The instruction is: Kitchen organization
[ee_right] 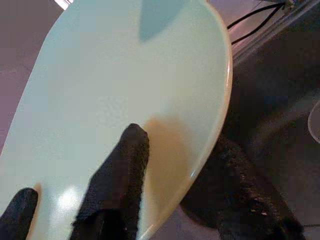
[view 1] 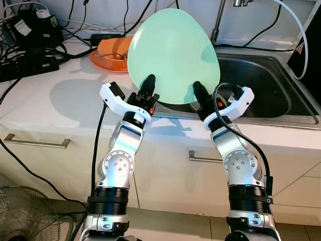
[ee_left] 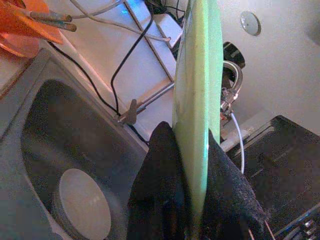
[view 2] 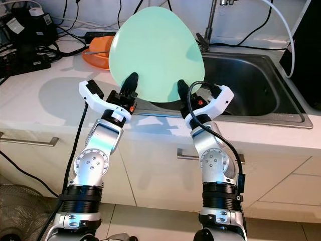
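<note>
Left eye view, both grippers pinching green plate (view 1: 173, 52) rim, upright over sink (view 1: 271, 85) edge

One pale green plate (view 1: 173, 52) is standing on edge above the table (view 1: 65, 100), with two tools gripping it: the left tool (view 1: 148, 85) and the right tool (view 1: 199, 93), each pinching the lower rim between two black fingers. One orange dish (view 1: 108, 52) is sitting behind the plate, holding what look like two chopsticks (ee_left: 50, 20). One steel sink (view 1: 271, 85) is lying to the right, with one faucet (view 1: 220, 20) rising behind it and white round bowls resting in its basin. Two drawer handles (view 1: 35, 143) are showing on the cabinet fronts below. One floor fan (view 1: 22, 216) is standing at lower left. Several black cables, too tangled to count, are trailing along the wall.
</note>
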`<state>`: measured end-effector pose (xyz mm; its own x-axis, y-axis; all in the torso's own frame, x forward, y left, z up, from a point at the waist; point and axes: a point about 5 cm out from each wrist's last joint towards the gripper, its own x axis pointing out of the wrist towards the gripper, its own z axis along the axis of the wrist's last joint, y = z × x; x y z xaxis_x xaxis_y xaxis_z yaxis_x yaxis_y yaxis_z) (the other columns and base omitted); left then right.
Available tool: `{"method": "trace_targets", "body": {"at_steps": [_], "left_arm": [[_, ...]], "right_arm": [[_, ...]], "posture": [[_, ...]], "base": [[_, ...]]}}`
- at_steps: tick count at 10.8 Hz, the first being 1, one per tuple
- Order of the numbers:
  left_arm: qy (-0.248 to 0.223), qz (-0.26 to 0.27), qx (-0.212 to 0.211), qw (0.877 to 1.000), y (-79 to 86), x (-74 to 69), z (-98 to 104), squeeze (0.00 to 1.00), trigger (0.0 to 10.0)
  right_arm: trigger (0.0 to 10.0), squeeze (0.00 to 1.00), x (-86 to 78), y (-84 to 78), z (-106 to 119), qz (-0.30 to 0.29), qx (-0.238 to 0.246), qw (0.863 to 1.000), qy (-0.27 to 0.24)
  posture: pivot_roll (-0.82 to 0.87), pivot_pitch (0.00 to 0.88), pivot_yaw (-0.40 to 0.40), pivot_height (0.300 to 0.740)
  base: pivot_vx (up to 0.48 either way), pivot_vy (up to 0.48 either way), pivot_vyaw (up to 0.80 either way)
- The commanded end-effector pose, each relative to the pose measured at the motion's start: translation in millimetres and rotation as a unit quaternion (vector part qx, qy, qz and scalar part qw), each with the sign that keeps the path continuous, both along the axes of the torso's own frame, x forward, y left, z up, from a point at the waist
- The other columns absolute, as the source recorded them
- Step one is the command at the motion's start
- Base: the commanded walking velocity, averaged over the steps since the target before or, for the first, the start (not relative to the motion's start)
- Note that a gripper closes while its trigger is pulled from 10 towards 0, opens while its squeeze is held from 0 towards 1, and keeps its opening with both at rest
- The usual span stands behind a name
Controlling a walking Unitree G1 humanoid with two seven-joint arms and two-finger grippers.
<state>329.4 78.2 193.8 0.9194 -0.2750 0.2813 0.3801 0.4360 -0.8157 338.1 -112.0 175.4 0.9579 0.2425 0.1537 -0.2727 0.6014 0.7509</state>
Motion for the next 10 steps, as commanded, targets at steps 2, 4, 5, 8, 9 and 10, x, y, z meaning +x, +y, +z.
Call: {"method": "trace_targets", "body": {"at_steps": [2, 4, 5, 8, 9, 10], "left_arm": [[-0.032, -0.029, -0.034, 0.998, -22.2, -3.9, 19, 0.0, 10.0], [-0.025, -0.032, -0.02, 0.999, -24.0, -4.2, 15, 0.0, 10.0], [-0.022, -0.036, -0.015, 0.999, -25.5, -4.2, 13, 0.0, 10.0], [-0.006, -0.042, 0.002, 0.999, -28.7, -4.2, 6, 0.0, 10.0], [0.003, -0.035, 0.045, 0.998, -28.8, -2.8, 0, 0.0, 10.0], [0.007, -0.041, 0.071, 0.997, -31.3, -3.0, -5, 0.61, 10.0]], "right_arm": [[0.0, 0.0, 0.9, -3.2, 9, -0.012, 0.015, 1.0, -0.013], [0.0, 0.0, 0.9, -3.4, 11, -0.011, 0.033, 0.999, -0.015], [0.0, 0.0, 0.9, -4.5, 10, -0.014, 0.039, 0.999, -0.013], [0.0, 0.0, 0.7, -6.6, 11, -0.016, 0.054, 0.998, -0.012], [0.0, 0.0, 0.8, -7.3, 12, -0.016, 0.062, 0.998, -0.013], [0.0, 0.0, 0.9, -7.8, 12, -0.017, 0.067, 0.998, -0.013]], "posture": [[0.1, 0.0, 0.027, 0.74], [0.1, 0.0, 0.028, 0.74], [0.09, 0.0, 0.028, 0.74], [0.09, 0.0, 0.028, 0.74], [0.1, 0.0, 0.029, 0.74], [0.1, 0.0, 0.03, 0.74]], "base": [[0.0, 0.0, 0.0], [0.0, 0.0, 0.0], [0.0, 0.0, 0.0], [0.0, 0.0, 0.0], [0.0, 0.0, 0.0], [0.0, 0.0, 0.0]]}}
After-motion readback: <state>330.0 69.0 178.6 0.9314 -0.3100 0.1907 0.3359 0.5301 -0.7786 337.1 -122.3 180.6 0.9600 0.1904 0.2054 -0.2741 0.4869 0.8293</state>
